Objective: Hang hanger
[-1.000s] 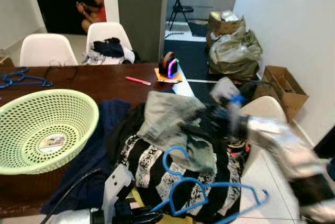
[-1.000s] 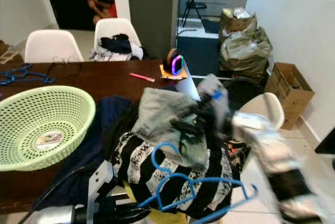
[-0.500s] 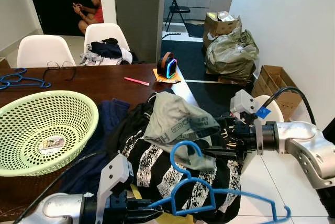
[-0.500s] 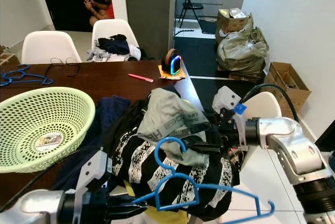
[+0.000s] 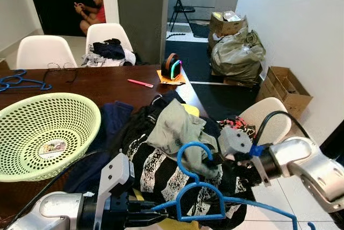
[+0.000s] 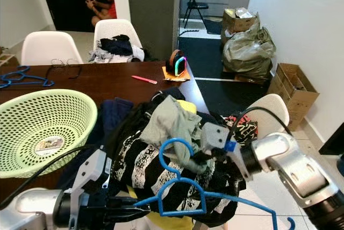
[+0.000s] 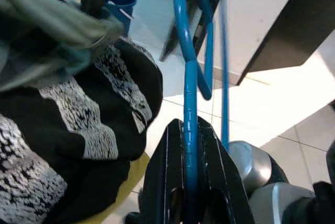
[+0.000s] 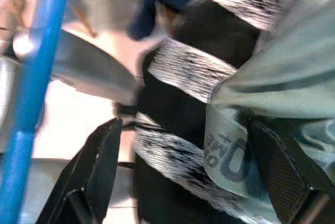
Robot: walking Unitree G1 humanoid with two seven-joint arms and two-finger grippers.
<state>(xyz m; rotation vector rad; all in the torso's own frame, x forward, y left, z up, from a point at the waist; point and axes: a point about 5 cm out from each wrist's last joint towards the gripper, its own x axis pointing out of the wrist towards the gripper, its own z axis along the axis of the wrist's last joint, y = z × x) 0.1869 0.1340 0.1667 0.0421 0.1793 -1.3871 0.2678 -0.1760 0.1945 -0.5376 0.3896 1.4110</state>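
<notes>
Dark wood table (image 5: 102, 85): clothes pile (image 5: 161, 149) beside green basket (image 5: 43, 133). Left gripper (image 7: 189, 182) pinches blue hanger (image 5: 215, 200); right gripper (image 8: 183, 182) spread around grey garment (image 8: 261, 93).

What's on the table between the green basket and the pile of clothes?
In the left eye view, a dark blue garment lies between the green basket and the clothes pile.

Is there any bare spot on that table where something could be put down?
Yes: bare wood on the table between the green basket, pink pen and blue hangers. The near right end is crowded with the clothes pile.
</notes>
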